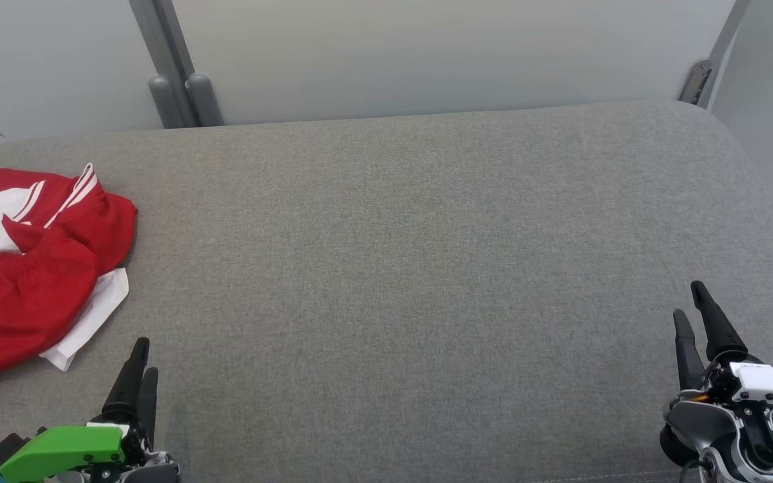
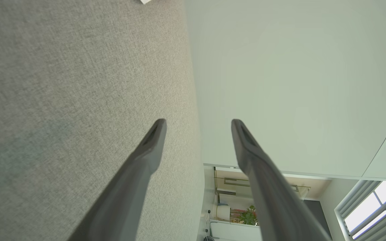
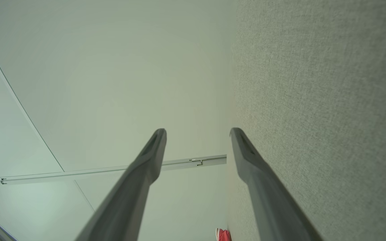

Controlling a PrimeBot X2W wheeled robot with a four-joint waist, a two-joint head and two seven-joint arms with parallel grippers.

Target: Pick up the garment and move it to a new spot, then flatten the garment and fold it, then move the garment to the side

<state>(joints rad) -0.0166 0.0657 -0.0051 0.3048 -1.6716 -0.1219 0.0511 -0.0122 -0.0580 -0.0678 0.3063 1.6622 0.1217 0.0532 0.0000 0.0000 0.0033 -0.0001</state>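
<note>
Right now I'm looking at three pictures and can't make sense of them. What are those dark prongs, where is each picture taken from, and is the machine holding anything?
The big picture comes from a camera on the robot's head, looking down at a grey padded surface. The dark prongs are the fingers of its two grippers: the left gripper with a green housing, and the right gripper with a white one. The other two pictures come from cameras on each wrist, looking along that gripper's own fingers: left gripper, right gripper. Both are open and hold nothing. A crumpled red and white garment lies at the surface's left edge, untouched, near the left gripper.
</note>
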